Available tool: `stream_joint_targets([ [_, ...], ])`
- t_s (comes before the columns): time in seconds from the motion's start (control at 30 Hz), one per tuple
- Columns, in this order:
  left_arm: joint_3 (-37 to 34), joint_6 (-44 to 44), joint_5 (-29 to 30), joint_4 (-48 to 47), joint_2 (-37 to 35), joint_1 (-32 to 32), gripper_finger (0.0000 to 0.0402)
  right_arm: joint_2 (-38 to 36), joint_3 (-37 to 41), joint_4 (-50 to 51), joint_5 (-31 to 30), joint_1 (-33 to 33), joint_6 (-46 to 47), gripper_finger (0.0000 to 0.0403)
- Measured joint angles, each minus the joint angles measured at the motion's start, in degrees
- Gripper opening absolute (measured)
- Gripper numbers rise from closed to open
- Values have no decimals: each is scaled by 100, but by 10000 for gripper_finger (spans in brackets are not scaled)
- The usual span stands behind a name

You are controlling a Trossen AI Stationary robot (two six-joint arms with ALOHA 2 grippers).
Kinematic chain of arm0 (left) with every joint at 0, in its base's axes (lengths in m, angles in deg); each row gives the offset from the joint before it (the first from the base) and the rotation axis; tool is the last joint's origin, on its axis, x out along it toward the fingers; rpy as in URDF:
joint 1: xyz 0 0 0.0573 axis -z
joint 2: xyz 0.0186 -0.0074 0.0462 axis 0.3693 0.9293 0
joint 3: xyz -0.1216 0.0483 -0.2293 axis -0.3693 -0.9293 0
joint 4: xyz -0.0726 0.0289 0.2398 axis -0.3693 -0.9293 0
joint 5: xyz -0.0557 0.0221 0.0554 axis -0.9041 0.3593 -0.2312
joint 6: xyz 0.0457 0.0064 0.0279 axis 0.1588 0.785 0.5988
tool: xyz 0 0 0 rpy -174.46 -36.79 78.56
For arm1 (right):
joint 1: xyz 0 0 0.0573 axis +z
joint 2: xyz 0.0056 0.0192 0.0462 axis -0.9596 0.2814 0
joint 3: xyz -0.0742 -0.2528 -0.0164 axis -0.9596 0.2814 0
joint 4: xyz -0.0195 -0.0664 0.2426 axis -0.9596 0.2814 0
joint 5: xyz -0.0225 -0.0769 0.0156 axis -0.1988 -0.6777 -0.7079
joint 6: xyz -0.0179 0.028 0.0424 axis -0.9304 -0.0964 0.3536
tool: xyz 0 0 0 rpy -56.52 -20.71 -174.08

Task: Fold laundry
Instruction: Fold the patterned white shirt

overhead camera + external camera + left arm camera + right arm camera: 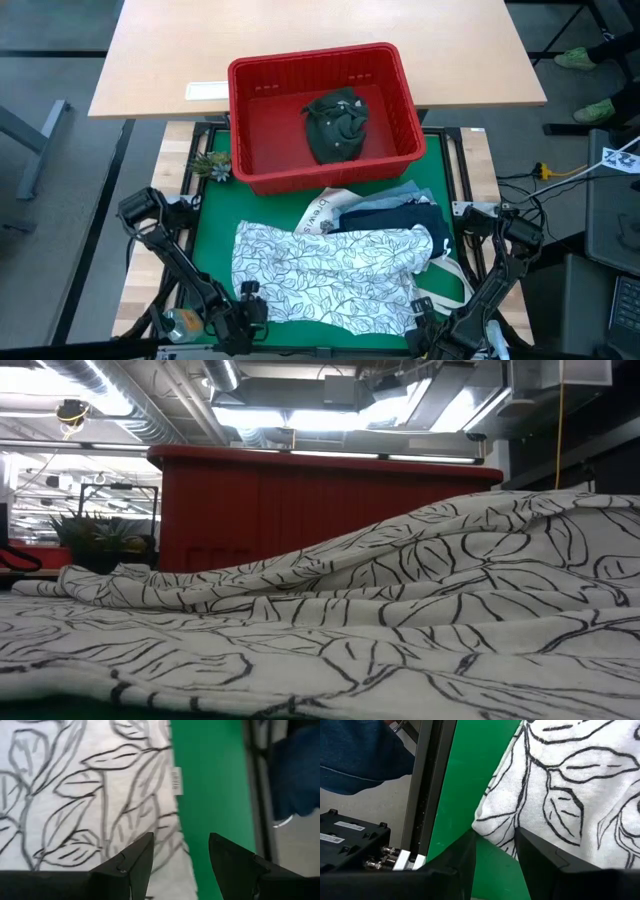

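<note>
Both arms reach in at the near edge of the desk, whose middle is covered by a green mat. The left end effector has its fingers spread, one over the corner of the white leaf-print garment and the other over bare mat just beside the hem, gripping nothing. The right end effector has its fingers parted around the opposite near corner of the same garment; the cloth edge lies right at the gap, though whether it is pinched I cannot tell. That one white garment lies spread flat between the two end effectors and fills most of the low view. Beyond it, away from both end effectors, a small heap sits partly under its far edge: one light blue denim piece, one navy piece, and a white tote bag with printed lettering. Farther still stands one red basket, holding a single crumpled dark green garment. A small green plant stands by the basket's corner on the left arm's side. Behind the basket is a pale wooden tabletop.
</note>
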Motion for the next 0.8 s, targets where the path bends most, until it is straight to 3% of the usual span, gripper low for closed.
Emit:
stream_joint_targets([
  [0.47, 39, -187, -288, -241, 260, -41, 182, 4, 4, -12, 0, 0, 0, 133],
  [0.63, 28, -192, -213, -256, 249, -41, 150, 7, 2, -31, 2, 0, 0, 90],
  [0.8, 22, -211, -182, -270, 249, 7, 74, 9, -16, -20, 4, 0, 8, 16],
])
